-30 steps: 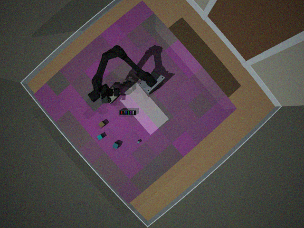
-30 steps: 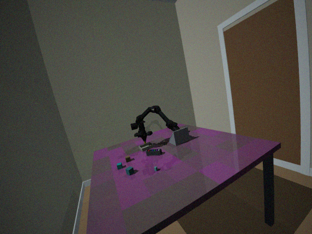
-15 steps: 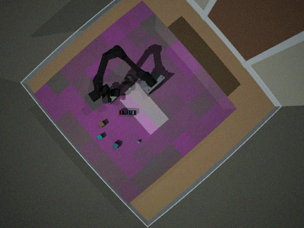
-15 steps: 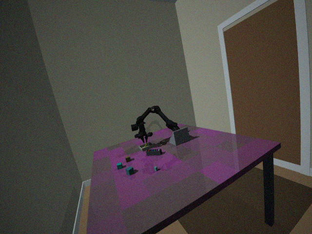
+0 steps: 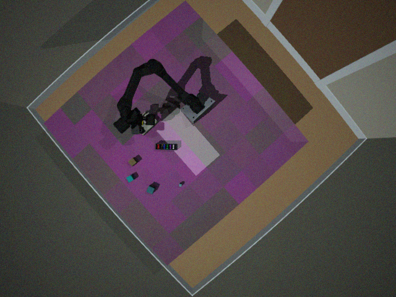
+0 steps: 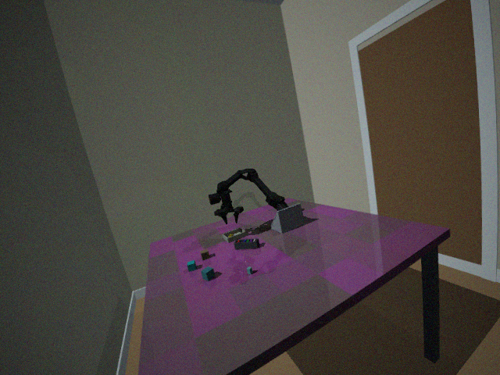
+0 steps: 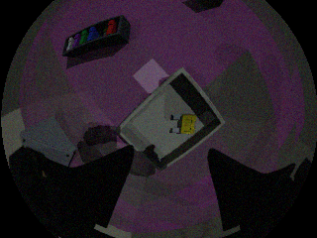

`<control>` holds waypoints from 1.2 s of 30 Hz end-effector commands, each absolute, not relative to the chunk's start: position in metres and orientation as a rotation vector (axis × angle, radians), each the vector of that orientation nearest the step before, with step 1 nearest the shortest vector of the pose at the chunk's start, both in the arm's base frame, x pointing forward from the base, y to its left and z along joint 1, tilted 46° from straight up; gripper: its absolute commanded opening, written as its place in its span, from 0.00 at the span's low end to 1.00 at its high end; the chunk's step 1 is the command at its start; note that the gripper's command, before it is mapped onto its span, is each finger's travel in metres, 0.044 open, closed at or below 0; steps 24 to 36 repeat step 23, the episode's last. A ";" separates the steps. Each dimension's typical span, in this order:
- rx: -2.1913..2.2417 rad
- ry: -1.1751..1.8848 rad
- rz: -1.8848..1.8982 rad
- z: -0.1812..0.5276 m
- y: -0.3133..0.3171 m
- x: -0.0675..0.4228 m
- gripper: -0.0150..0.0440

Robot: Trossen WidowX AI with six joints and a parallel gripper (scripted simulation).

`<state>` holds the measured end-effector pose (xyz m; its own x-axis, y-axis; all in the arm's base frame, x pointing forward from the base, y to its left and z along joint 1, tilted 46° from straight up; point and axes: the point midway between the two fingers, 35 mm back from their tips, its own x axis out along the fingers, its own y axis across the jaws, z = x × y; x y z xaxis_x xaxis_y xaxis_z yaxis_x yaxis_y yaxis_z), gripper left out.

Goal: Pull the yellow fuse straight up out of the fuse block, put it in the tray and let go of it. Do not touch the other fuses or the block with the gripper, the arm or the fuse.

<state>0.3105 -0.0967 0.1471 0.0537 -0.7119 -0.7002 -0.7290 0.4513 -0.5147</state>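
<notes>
Wrist view, left to right. Fuse block (image 7: 97, 35): upper left, remaining fuses seated, well apart from tray. Tray (image 7: 147, 125): centre, pale, rotated diagonally. Yellow fuse (image 7: 188, 125): lying flat inside tray, toward right wall, long axis roughly horizontal in this view. Gripper (image 6: 229, 218): spread wide, holding nothing, hanging above tray; fuse directly below, apart from fingers. Judged: release done; retreat best straight up, away from block.

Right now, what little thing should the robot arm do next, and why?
Probably lift straight up and pull back. The yellow fuse already lies inside the tray, and the gripper hangs open above it, holding nothing. Rising away would likely keep the fingers clear of the fuse block nearby.
</notes>
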 end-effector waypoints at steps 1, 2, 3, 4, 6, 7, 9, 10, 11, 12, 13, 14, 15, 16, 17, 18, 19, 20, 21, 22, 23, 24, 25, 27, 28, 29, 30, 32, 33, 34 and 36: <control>-1.263 1.667 0.014 0.149 -0.097 0.310 0.81; -1.263 1.667 0.014 0.149 -0.097 0.310 0.81; -1.263 1.667 0.014 0.149 -0.097 0.310 0.81; -1.263 1.667 0.014 0.149 -0.097 0.310 0.81; -1.262 1.667 0.020 0.148 -0.097 0.310 0.81; -1.262 1.667 0.020 0.148 -0.097 0.310 0.81; -1.262 1.667 0.020 0.148 -0.097 0.310 0.81; -1.262 1.667 0.020 0.148 -0.097 0.310 0.81; -1.262 1.667 0.020 0.148 -0.097 0.310 0.81; -1.262 1.667 0.020 0.148 -0.097 0.310 0.81; -1.262 1.667 0.020 0.148 -0.097 0.310 0.81; -1.262 1.667 0.020 0.148 -0.097 0.310 0.81; -1.262 1.667 0.020 0.148 -0.097 0.310 0.81; -1.262 1.667 0.020 0.148 -0.097 0.310 0.81; -1.262 1.667 0.020 0.148 -0.097 0.310 0.81; -1.262 1.667 0.020 0.148 -0.097 0.310 0.81; -1.262 1.667 0.020 0.148 -0.097 0.310 0.81; -1.262 1.667 0.020 0.148 -0.097 0.310 0.81; -1.262 1.667 0.020 0.148 -0.097 0.310 0.81; -1.262 1.667 0.020 0.148 -0.097 0.310 0.81; -1.262 1.667 0.020 0.148 -0.097 0.310 0.81; -1.262 1.667 0.020 0.148 -0.097 0.310 0.81; -1.262 1.667 0.020 0.148 -0.097 0.310 0.81; -1.262 1.667 0.020 0.148 -0.097 0.310 0.81; -1.262 1.667 0.020 0.148 -0.097 0.310 0.81; -1.262 1.667 0.020 0.148 -0.097 0.310 0.81; -1.262 1.667 0.020 0.148 -0.097 0.310 0.81; -1.262 1.667 0.020 0.148 -0.097 0.310 0.81; -1.262 1.667 0.020 0.148 -0.097 0.310 0.81; -1.262 1.667 0.020 0.148 -0.097 0.310 0.81; -1.262 1.667 0.020 0.148 -0.097 0.310 0.81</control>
